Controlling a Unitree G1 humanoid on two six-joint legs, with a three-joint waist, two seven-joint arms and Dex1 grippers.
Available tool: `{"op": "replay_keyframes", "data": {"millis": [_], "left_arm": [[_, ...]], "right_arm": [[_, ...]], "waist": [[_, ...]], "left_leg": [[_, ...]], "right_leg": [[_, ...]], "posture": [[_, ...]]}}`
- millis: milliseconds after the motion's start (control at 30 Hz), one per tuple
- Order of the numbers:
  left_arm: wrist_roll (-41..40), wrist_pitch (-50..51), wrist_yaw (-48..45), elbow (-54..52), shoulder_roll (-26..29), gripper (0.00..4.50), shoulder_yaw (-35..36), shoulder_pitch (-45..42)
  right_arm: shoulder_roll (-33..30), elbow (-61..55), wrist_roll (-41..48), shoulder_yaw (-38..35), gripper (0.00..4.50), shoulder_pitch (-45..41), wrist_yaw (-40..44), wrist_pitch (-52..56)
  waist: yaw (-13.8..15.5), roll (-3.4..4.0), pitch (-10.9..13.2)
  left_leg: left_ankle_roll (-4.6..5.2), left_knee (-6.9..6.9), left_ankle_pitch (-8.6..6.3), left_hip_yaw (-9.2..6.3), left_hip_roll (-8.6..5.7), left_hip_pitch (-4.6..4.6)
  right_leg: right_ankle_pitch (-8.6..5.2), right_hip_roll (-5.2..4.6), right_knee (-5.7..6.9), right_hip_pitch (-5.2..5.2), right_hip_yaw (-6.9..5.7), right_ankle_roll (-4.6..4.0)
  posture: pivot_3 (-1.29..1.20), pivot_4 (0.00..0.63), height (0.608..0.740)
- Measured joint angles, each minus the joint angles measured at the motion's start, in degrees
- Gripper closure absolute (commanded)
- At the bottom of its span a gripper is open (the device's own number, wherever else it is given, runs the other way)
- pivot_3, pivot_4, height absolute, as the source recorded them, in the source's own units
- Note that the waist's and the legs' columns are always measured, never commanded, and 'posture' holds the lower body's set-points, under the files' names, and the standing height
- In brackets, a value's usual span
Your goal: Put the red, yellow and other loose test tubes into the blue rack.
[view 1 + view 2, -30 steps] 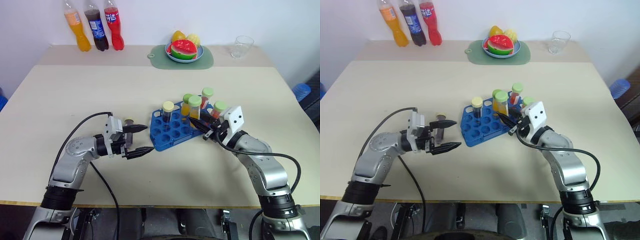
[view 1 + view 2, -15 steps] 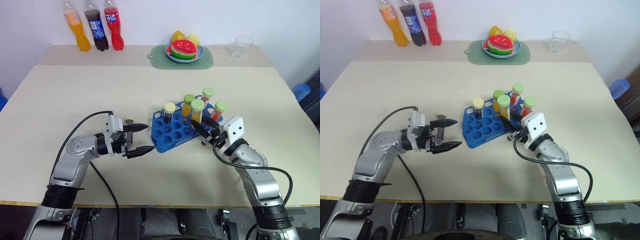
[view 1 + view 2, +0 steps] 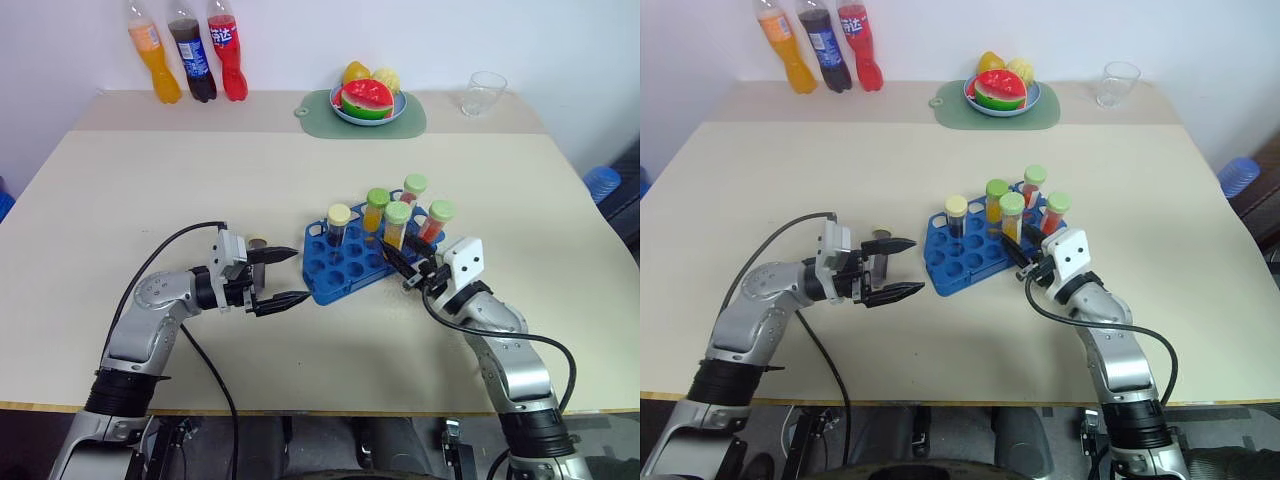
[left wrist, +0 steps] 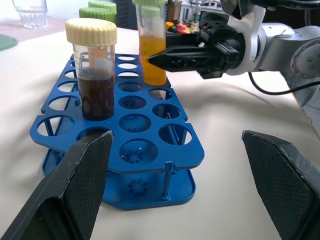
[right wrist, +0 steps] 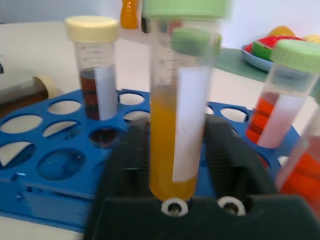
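The blue rack (image 3: 345, 275) stands mid-table with several capped tubes upright in it: one dark with a cream cap (image 3: 338, 226), the others yellow or red with green caps. My right gripper (image 3: 397, 262) reaches in from the right, nearly closed. Its fingers (image 5: 125, 165) sit close on either side of a yellow-orange tube (image 5: 172, 145) that is not yet down in a rack hole. My left gripper (image 3: 286, 277) hangs open just left of the rack, holding nothing. A loose dark tube (image 3: 258, 243) with a cream cap lies on the table beside its far finger.
Three soda bottles (image 3: 190, 55) stand at the back left. A pale green mat with a fruit bowl (image 3: 368, 100) and a clear glass (image 3: 486, 92) are at the back. Several front holes of the rack (image 4: 150, 160) are vacant.
My right hand has drawn back and down a little, the yellow-orange tube has come down towards the rack, and the right fingers still hold it. The left arm has kept still.
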Motion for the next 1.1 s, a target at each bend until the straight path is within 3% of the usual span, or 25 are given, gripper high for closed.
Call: {"op": "replay_keyframes", "data": {"millis": [200,400,667,767,900,1100], "left_arm": [[-0.11,0.47,0.94,-0.08,-0.04,0.22,0.1,0.04],[-5.44,10.76,6.45,-3.54,0.63,0.22,3.99,0.45],[-13.47,35.71,34.7,-13.82,-1.08,0.22,14.62,-1.65],[-17.16,52.41,47.11,-15.0,-2.11,0.22,18.45,-8.15],[-18.93,76.32,56.58,-11.29,-6.3,0.22,24.81,-20.13],[-24.52,81.07,71.44,-1.82,-8.72,0.22,26.07,-24.41]], "right_arm": [[-3.17,-2.58,-0.33,0.03,1.25,0.86,1.78,2.68],[-12.72,-10.45,3.22,-2.86,1.25,5.89,8.16,8.21],[-22.15,-14.18,10.3,-13.61,1.25,14.81,16.38,12.48],[-23.99,-16.3,12.9,-15.76,1.25,14.12,18.75,13.19],[-24.58,-17.77,14.35,-15.52,1.25,9.4,19.23,14.04],[-24.59,-17.17,13.47,-12.63,1.25,7.5,19.45,14.41]], "waist": [[0.03,0.0,0.0],[0.11,-0.02,0.01],[0.1,-0.1,0.04],[0.07,-0.18,0.09],[0.04,-0.38,0.19],[0.2,-0.53,0.27]], "left_leg": [[0.0,0.0,0.0,0.0,0.0,0.0],[0.0,0.0,0.0,-0.03,0.0,-0.01],[0.0,0.01,0.0,-0.08,0.0,0.03],[0.0,0.04,0.0,-0.16,-0.02,0.05],[0.0,0.06,0.0,-0.21,-0.05,0.04],[-0.02,-0.01,0.01,-0.26,-0.06,0.04]], "right_leg": [[0.0,0.0,0.0,0.0,0.0,0.0],[0.0,-0.01,-0.01,0.01,0.0,0.0],[0.07,0.0,0.0,0.05,0.0,0.14],[0.09,0.04,0.02,0.09,-0.01,0.17],[0.09,0.06,0.0,0.11,-0.03,0.21],[0.04,0.05,0.04,0.09,-0.05,0.3]], "posture": [[0.0,0.15,0.74],[0.0,0.15,0.74],[0.0,0.15,0.74],[0.0,0.15,0.74],[0.0,0.15,0.74],[0.0,0.15,0.74]]}}
